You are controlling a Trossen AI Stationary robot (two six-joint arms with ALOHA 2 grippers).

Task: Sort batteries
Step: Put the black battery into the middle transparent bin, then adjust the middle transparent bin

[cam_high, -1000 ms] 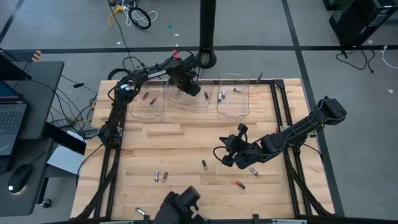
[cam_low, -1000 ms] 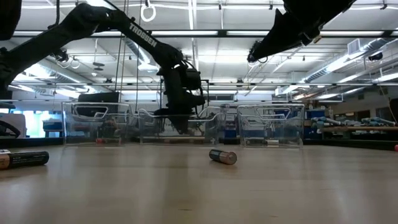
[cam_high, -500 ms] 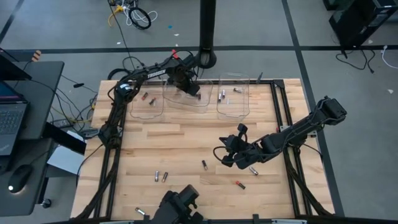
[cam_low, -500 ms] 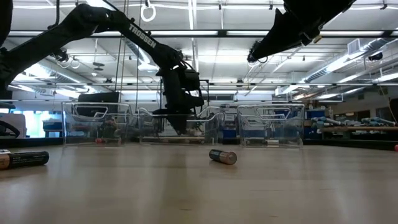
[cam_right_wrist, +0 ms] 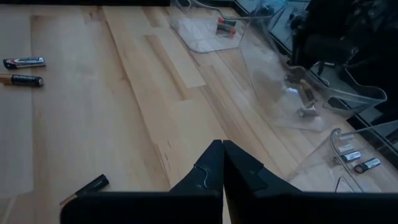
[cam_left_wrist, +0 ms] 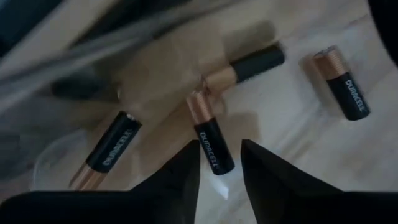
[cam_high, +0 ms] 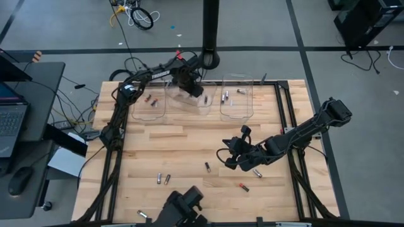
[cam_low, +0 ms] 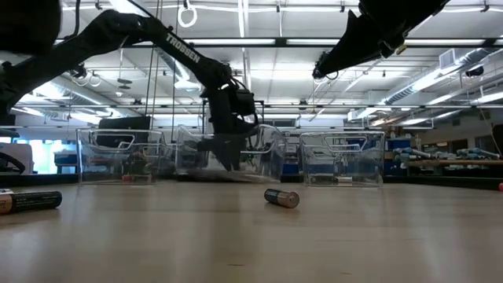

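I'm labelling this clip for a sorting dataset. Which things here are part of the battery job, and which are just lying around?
Part of the job:
- batteries loose on the table
- batteries under the left gripper
- clear bins
- right gripper

Just lying about:
- laptop
- mouse
- floor cables

Bright overhead strip lights, soft shadows on the table (cam_high: 189,145); left wrist view partly motion-blurred

surface: wooden table (cam_high: 189,148) | on it: 3 clear bins (cam_high: 236,101), loose batteries (cam_high: 207,166)
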